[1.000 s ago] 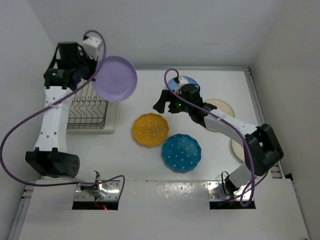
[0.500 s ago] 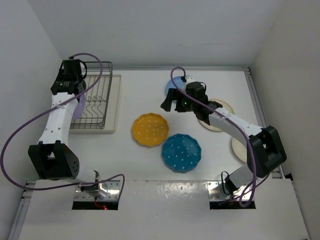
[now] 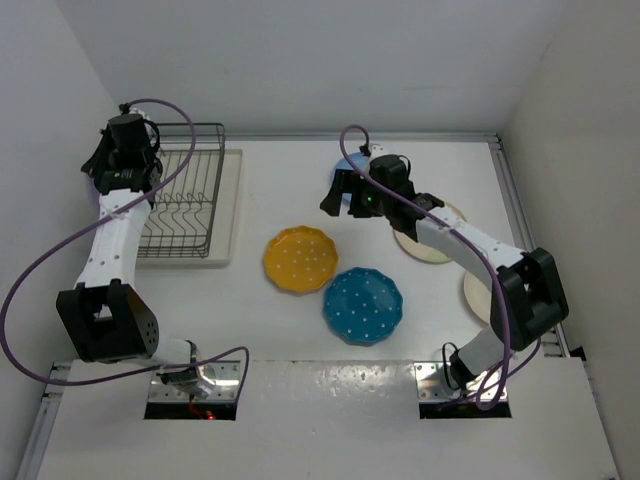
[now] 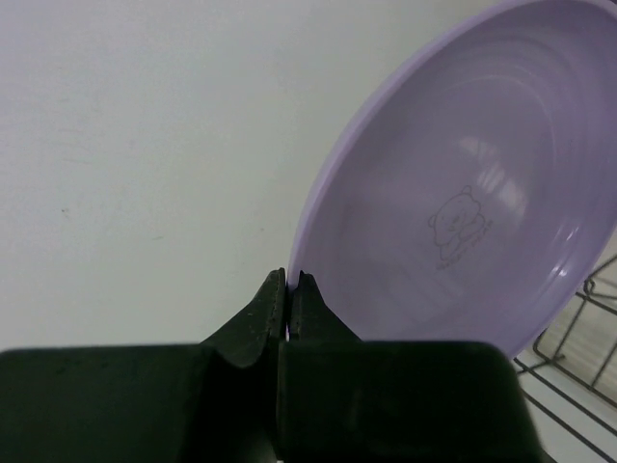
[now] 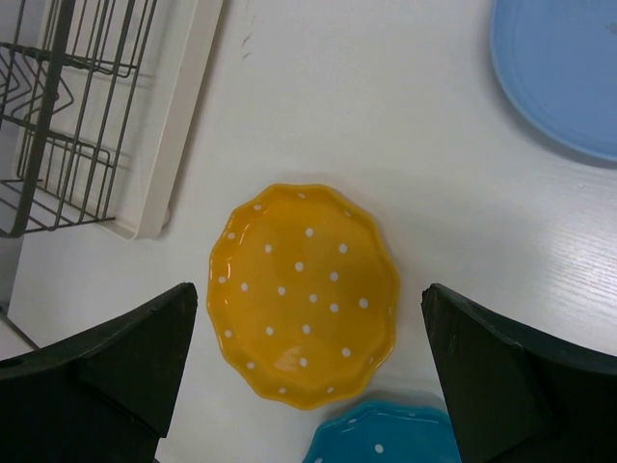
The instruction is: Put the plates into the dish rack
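My left gripper point(image 4: 287, 278) is shut on the rim of the lavender plate point(image 4: 463, 193) and holds it on edge in the air. Dish rack wires point(image 4: 578, 318) show just below the plate. In the top view this gripper point(image 3: 112, 170) is at the far left side of the dark wire dish rack point(image 3: 185, 200), and the plate is partly hidden by the arm. My right gripper point(image 3: 335, 195) is wide open and empty. It points toward the yellow dotted plate point(image 5: 304, 318), which also shows in the top view point(image 3: 300, 260). The teal plate point(image 3: 362, 305) lies beside it.
The rack stands on a flat cream tray point(image 3: 226, 215). The light blue plate point(image 3: 349, 172) lies at the back, partly under the right gripper. A cream plate point(image 3: 440, 232) lies under the right arm. Another cream disc point(image 3: 476, 296) lies at the right edge. Walls close in on the left and right.
My left arm has swung the lavender plate from above the rack's right side over to its far left side and turned it on edge. My right gripper has shifted slightly back.
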Controlling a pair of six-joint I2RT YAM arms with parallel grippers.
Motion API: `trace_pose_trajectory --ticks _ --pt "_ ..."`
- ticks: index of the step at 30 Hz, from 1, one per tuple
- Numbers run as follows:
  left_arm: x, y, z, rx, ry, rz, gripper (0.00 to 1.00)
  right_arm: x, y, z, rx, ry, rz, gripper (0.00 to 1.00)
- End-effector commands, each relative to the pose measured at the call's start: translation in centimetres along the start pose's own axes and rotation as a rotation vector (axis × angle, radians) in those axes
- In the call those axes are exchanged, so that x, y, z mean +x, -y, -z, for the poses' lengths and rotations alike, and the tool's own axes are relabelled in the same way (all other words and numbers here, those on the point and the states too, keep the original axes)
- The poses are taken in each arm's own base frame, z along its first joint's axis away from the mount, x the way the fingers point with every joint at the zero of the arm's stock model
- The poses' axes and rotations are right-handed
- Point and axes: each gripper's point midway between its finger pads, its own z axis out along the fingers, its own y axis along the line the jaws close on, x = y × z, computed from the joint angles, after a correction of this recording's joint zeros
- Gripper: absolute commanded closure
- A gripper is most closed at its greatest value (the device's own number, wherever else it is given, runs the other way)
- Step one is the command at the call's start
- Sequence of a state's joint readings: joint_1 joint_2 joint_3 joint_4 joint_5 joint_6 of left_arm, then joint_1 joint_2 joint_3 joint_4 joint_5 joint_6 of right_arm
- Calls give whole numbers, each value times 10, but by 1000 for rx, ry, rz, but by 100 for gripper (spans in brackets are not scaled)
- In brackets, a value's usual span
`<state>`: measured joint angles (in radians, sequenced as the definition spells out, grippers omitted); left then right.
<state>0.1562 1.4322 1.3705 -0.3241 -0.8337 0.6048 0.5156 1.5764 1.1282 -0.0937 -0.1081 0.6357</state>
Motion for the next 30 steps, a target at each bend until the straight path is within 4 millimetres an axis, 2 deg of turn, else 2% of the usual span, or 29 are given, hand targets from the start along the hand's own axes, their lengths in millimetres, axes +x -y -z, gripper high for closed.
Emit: trace_pose_trajectory --ticks 1,5,11,15,18,19,20,21,22,23,24,26,28,30 --pt "-4 -35 2 -120 34 53 100 -17 -7 -2 -7 37 5 0" --pt "4 -15 -5 -87 24 19 100 -19 -4 -1 8 39 22 0" --pt "7 -3 -12 -58 43 13 100 -20 -1 -3 19 37 11 0" --pt "20 16 -16 -28 24 -14 100 -19 2 -4 25 33 5 0" --pt "30 45 -20 51 37 -31 100 -18 6 -4 35 29 4 0" --pt "37 59 -21 87 35 -55 100 -19 10 -4 44 31 -4 0" --pt "43 64 -22 96 25 -53 100 -21 14 -5 54 34 -15 0" --pt "47 74 -24 117 19 -70 100 -19 25 -4 90 22 -28 0" --pt "50 80 -25 129 21 -62 100 -26 34 -3 122 34 -38 0" --pt "52 82 -25 129 21 -62 100 -32 43 -3 152 42 -44 0" --pt "46 81 -26 127 45 -43 100 -29 50 0 190 16 -54 0" --pt "45 90 -27 145 68 -37 100 -34 75 1 271 23 -75 0" --pt "42 92 -30 147 80 -39 100 -35 84 3 298 6 -85 0" --pt "38 95 -34 149 78 -42 100 -36 101 3 330 4 -107 0"
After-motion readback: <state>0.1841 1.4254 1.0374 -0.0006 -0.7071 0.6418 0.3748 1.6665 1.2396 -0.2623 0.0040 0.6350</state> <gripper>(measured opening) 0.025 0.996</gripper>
